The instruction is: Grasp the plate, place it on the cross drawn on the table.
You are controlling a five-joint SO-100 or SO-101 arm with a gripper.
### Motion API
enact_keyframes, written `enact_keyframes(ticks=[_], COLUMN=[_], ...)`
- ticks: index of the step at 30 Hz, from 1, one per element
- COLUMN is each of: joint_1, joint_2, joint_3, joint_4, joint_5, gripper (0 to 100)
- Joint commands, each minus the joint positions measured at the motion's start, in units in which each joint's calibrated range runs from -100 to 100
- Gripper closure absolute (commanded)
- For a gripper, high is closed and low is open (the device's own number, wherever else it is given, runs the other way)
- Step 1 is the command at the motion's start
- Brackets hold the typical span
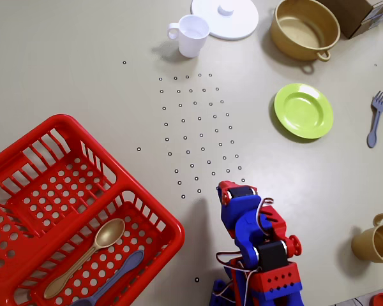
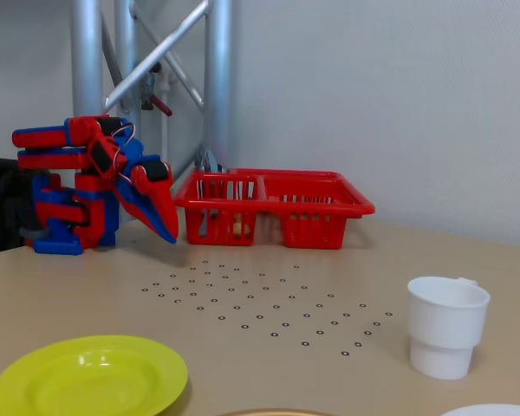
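Resting on the table (image 1: 64,57), the plate (image 1: 303,110) lies between tan pot (image 1: 304,28) and purple fork (image 1: 375,117). Gripper (image 2: 167,232) folded near the red basket (image 1: 64,210), fingers together, holding nothing; white cup (image 2: 446,326) stands apart.

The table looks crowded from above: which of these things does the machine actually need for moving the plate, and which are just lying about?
Needed:
- plate, lime green, lying apart from the arm
- table, where it gets set down; I cannot make out the cross
- tool, appears shut, holding nothing

Just lying about:
- red basket with two spoons
- white cup
- white lid
- tan pot
- fork
- tan mug
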Motion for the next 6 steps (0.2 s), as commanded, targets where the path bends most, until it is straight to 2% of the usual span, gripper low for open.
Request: enact_keyframes(ticks=[1, 6], joint_1=[-0.15, -0.15], joint_2=[-0.6, -0.6], joint_3=[1.08, 1.08], joint_4=[0.35, 0.35], joint_5=[0.39, 0.44], gripper=[100, 100])
